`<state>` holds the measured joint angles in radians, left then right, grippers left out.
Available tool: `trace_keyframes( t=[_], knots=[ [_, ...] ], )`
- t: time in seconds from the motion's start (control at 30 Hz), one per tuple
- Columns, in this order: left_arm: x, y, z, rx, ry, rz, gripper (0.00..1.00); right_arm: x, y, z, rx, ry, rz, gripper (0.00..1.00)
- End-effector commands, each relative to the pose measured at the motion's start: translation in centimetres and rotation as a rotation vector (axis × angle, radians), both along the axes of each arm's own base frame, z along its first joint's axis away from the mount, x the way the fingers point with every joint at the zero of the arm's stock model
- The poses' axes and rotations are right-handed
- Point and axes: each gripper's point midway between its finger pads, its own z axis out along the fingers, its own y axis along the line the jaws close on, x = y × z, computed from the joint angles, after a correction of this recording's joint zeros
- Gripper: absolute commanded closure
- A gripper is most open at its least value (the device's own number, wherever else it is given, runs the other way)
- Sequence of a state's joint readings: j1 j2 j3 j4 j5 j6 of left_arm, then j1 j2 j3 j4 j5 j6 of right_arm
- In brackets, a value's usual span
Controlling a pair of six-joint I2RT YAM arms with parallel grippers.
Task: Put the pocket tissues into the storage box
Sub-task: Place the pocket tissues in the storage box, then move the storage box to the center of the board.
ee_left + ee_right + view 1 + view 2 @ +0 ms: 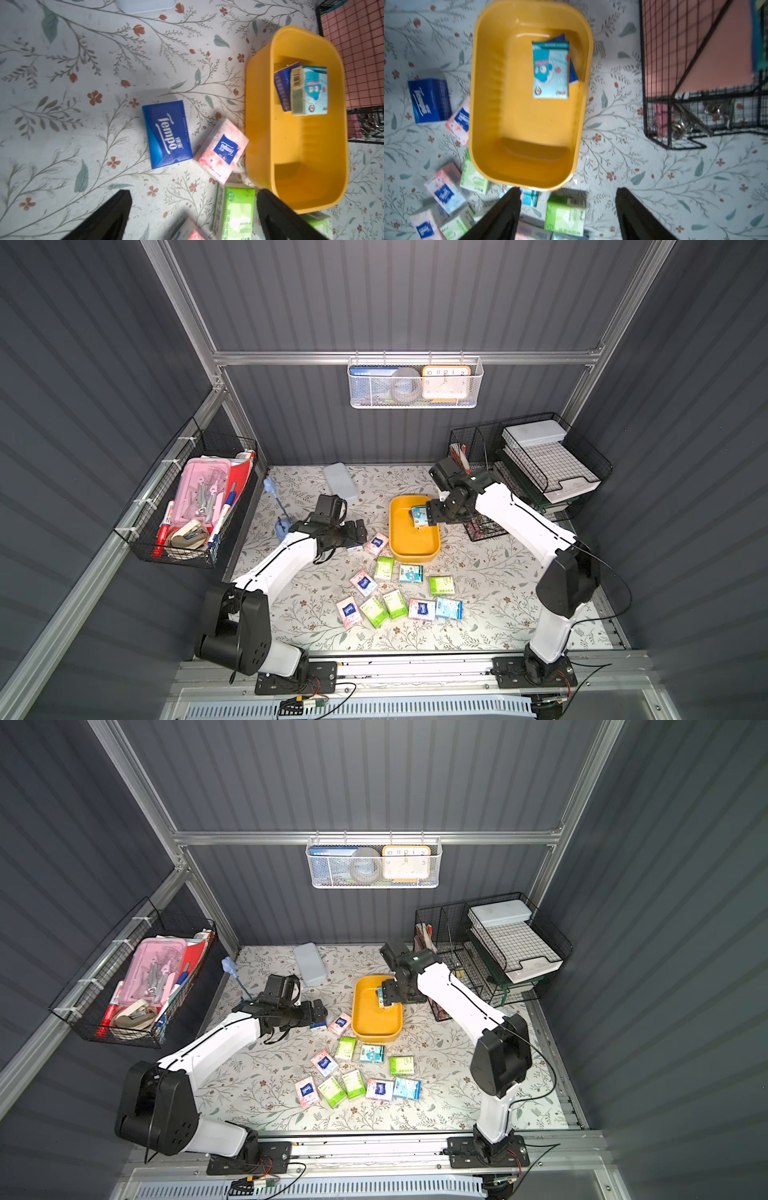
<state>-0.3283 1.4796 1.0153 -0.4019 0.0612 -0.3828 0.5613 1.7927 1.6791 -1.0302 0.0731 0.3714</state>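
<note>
The storage box (409, 545) (525, 124) is a yellow tub in the middle of the flowered table. Inside, at its far end, a light blue packet (550, 69) (309, 91) lies on a dark blue one. My right gripper (428, 516) (568, 193) hovers above that end, open and empty. My left gripper (359, 533) (193, 197) is open to the left of the box. It hangs above a dark blue packet (167, 134) and beside a pink-white packet (377, 543) (221, 151). Several more pocket tissues (395, 593) lie in front of the box.
A grey flat case (340, 483) lies at the back of the table. Black wire racks (536, 464) stand at the back right, close to the box. A black wire basket (187, 506) of stationery hangs on the left wall. A blue brush (278, 506) stands at the left edge.
</note>
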Motion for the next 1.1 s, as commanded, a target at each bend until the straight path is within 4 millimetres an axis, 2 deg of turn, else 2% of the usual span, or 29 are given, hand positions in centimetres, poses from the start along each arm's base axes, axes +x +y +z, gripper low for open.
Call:
trace_keyframes(
  t=[0.0, 0.1, 0.17, 0.23, 0.33, 0.57, 0.77, 0.9, 1.07],
  knots=[
    [-0.3, -1.4, -0.6, -0.032, 0.036, -0.077, 0.01, -4.0, -0.3, -1.4, 0.009, 0.091, 0.064, 0.25],
    [-0.5, -1.8, -1.1, -0.054, 0.067, -0.081, 0.01, -6.9, -1.1, -2.6, 0.012, 0.142, 0.083, 0.28],
    [-0.5, -2.2, -1.1, -0.073, 0.076, -0.080, 0.01, -9.1, -0.9, -3.8, 0.025, 0.169, 0.122, 0.32],
    [-0.5, -2.3, -0.9, -0.082, 0.077, -0.073, 0.01, -10.9, -0.4, -4.9, 0.015, 0.168, 0.192, 0.33],
    [-0.4, -2.3, -0.4, -0.094, 0.069, -0.058, 0.01, -12.0, 0.4, -6.1, -0.024, 0.140, 0.257, 0.31],
    [-0.3, -2.5, 0.0, -0.119, 0.079, -0.038, 0.01, -11.5, 5.4, -6.4, 0.026, 0.085, 0.397, 0.27],
    [-0.6, -2.0, 0.4, -0.122, 0.085, -0.009, 0.01, -11.3, 8.8, -8.4, -0.016, 0.089, 0.549, 0.26],
    [-0.8, -1.3, 0.9, -0.109, 0.077, 0.008, 0.01, -10.2, 10.0, -9.4, -0.058, 0.072, 0.609, 0.24],
    [-1.0, -0.7, 1.3, -0.102, 0.062, 0.024, 0.01, -8.8, 10.3, -10.2, -0.126, 0.038, 0.676, 0.19]
  ],
)
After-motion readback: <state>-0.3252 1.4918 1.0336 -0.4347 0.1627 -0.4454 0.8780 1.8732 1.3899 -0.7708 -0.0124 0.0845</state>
